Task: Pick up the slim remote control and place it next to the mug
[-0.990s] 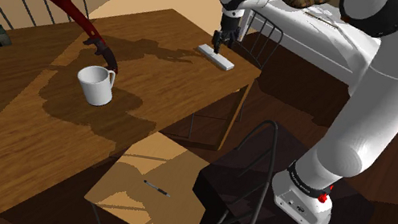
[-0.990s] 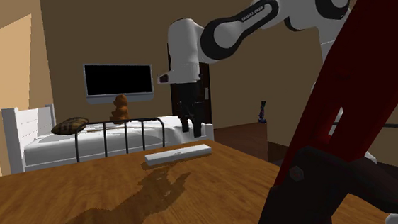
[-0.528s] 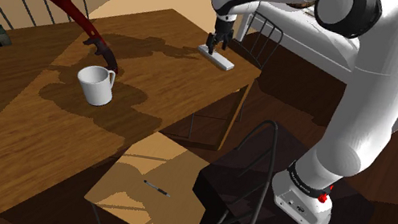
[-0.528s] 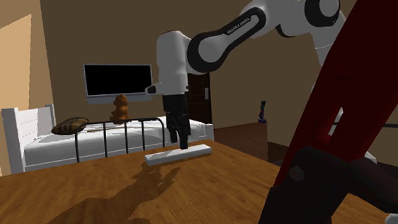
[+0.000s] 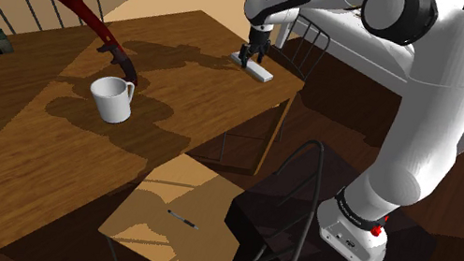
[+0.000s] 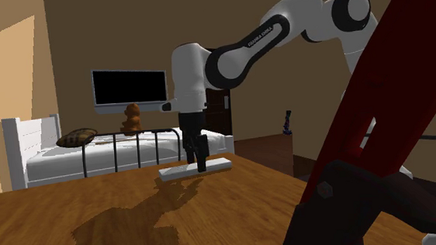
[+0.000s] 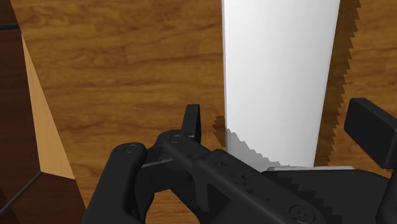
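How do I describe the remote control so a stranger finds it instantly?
Start at the brown wooden table. At its corner nearest the bed, under the black gripper, lies the remote control: a flat white bar, unlike the round, handled mug.

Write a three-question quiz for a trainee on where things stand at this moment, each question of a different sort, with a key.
1. True or false: the slim white rectangular remote control lies between the fingers of the black two-finger hand.
2. On the brown wooden table, the remote is: A at the middle; B near a corner; C stood on end.
3. Fill in (touching or apart): the white handled mug and the remote are ___.

Key: 1 true; 2 B; 3 apart.
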Action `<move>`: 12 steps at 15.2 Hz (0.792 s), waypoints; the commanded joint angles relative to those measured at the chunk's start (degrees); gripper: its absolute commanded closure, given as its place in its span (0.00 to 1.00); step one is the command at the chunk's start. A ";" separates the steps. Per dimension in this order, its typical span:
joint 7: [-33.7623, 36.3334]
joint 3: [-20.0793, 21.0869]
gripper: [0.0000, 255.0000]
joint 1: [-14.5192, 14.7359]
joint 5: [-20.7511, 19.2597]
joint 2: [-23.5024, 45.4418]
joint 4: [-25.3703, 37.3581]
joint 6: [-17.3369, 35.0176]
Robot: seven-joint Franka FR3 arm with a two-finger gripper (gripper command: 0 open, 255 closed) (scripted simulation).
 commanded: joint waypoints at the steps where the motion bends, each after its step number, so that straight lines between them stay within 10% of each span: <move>1: -0.01 0.00 0.00 -0.01 0.01 0.04 0.01 0.04; 3: -0.01 0.00 0.00 -0.01 0.01 0.04 0.01 0.04; 4: -0.01 0.00 1.00 -0.01 0.01 0.03 0.00 0.04; 12: -0.01 0.00 1.00 -0.01 0.01 0.04 0.01 0.03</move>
